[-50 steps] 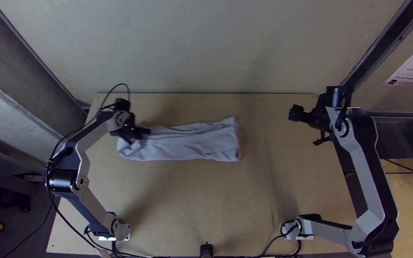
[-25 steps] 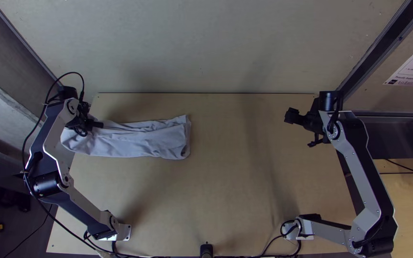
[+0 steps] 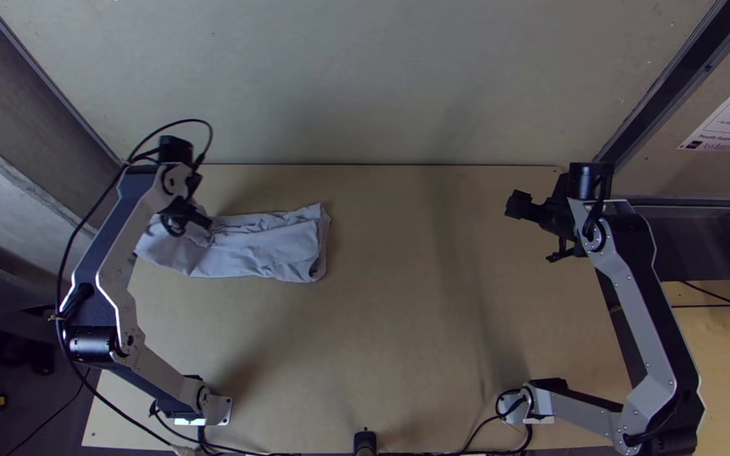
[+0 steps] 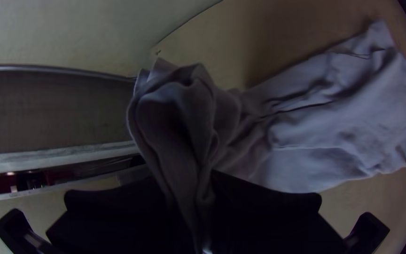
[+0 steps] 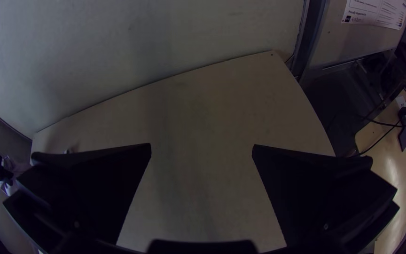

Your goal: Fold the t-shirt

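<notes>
closed tight at the left pincer (image 4: 189, 183), with a gathered bunch of several layers of the t-shirt (image 3: 276, 245) squeezed in between and puffed into upright loops just past the grip. from there outward, running to the right in wrinkled layers, narrow and strip-like, down to a blunt end lying on the worktop (image 3: 382, 338). placed in the far left part of the worktop, with the left end about at its left edge, partly under the left arm (image 3: 116, 253).

well apart, over the far right: parted wide at the right pincer (image 5: 202, 146), with nothing held. attached to the right arm (image 3: 640, 312), based at the near right.

as for progress, seemingly past halfway: already narrowed to a long strip, so probably done with the folding that makes it slim. not finished, though: bunched at the held part, creased, far from a neat packet. left to do, by the look of it: bring the held part over toward the right end, lay it down, let go without dragging the layers, then smooth and square up the edges.
</notes>
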`<action>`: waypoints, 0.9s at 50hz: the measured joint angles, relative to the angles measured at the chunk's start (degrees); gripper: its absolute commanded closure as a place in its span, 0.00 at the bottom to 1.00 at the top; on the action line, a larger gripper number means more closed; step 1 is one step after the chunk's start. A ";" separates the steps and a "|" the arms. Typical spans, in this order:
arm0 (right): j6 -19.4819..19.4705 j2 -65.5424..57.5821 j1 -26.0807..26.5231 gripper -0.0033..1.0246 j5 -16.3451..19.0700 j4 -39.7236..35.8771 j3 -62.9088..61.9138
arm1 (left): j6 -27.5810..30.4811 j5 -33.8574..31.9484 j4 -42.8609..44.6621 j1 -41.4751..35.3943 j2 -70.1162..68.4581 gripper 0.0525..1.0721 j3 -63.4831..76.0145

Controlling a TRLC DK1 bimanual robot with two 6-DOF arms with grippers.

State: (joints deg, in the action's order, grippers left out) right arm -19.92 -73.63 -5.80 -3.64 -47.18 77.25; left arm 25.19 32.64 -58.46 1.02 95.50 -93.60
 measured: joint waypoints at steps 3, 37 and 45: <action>0.00 0.63 0.44 0.04 -0.02 0.02 -0.13 | -1.90 0.02 -2.36 -2.40 0.11 0.97 -1.22; 0.72 6.16 4.90 0.04 0.00 0.22 -6.64 | -22.53 -4.11 -18.95 -21.20 20.15 0.84 -21.68; 1.38 6.73 5.90 0.04 -0.02 0.44 -8.31 | -25.27 -6.93 -19.85 -24.06 23.26 0.04 -25.33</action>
State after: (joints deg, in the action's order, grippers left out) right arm -18.55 -66.89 0.10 -3.66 -46.74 68.95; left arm -0.08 25.71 -78.30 -23.05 118.76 -118.93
